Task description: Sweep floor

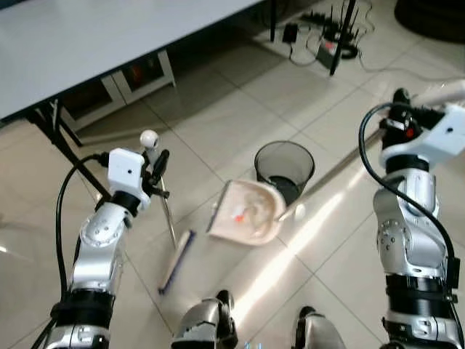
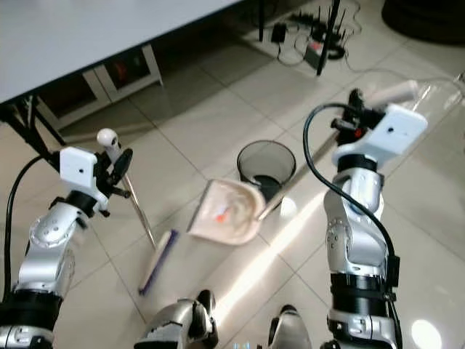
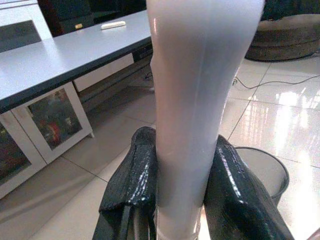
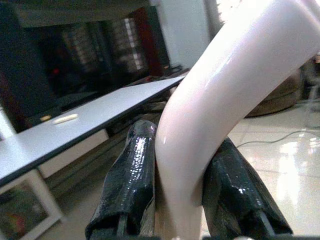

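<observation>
Our left gripper (image 3: 180, 200) clamps the broom handle (image 1: 161, 193); our right gripper (image 4: 182, 195) clamps the dustpan handle (image 1: 341, 169), the dustpan (image 1: 247, 212) tilted beside the black bin (image 1: 285, 169).

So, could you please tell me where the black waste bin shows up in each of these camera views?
Left eye view: the black waste bin stands right of centre on the tiled floor, just behind the dustpan.
Right eye view: the bin is near the centre, again just behind the dustpan.
Left wrist view: its dark rim curves at the lower right, behind the broom handle.
Right wrist view: I cannot make it out.
Shared landmark: the long grey table.
</observation>
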### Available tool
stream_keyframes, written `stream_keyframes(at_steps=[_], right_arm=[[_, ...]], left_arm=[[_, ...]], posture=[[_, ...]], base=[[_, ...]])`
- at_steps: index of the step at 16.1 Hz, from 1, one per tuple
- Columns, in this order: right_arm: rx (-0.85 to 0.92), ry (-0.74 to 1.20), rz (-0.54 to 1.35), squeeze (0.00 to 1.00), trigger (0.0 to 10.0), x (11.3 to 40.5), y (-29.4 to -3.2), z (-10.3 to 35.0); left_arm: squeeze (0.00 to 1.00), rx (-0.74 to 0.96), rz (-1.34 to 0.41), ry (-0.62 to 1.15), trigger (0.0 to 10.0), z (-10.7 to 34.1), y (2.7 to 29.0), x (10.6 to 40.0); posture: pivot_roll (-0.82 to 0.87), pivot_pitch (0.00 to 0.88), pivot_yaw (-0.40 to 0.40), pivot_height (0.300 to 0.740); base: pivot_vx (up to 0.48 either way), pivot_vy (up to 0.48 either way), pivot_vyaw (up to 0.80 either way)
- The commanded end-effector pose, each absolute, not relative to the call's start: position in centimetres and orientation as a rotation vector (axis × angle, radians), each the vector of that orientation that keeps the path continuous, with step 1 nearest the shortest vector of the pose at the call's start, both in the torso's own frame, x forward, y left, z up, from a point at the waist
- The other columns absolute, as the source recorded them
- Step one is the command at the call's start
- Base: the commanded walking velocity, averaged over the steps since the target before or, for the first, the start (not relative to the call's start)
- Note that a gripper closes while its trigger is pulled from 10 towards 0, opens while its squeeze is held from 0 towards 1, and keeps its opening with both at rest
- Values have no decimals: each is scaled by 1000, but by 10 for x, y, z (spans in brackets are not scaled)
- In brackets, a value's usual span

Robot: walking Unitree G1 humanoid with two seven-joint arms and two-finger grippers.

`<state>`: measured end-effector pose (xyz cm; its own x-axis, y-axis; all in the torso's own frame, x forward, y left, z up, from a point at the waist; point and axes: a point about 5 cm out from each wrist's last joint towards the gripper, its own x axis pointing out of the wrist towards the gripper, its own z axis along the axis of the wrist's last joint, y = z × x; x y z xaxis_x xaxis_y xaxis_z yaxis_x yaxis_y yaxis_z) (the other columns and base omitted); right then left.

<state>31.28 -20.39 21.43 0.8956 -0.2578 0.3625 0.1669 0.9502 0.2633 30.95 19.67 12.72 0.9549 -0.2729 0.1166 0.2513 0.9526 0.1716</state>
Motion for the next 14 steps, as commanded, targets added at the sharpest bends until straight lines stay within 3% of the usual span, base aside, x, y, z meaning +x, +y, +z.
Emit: stream_keyframes(at_steps=[1, 6, 14], right_arm=[[269, -439, -193, 0, 10000, 309, -201, 231], [277, -447, -160, 0, 10000, 305, -200, 261], [236, -494, -162, 0, 10000, 304, -215, 306]], left_arm=[[0, 171, -268, -147, 10000, 129, 193, 305], [0, 164, -265, -136, 10000, 132, 188, 303], [0, 138, -216, -132, 10000, 138, 192, 298]], posture=[[-11, 99, 130, 740], [-17, 100, 134, 740], [-30, 91, 117, 740]], base=[[0, -446, 0], [0, -455, 0], [0, 0, 0]])
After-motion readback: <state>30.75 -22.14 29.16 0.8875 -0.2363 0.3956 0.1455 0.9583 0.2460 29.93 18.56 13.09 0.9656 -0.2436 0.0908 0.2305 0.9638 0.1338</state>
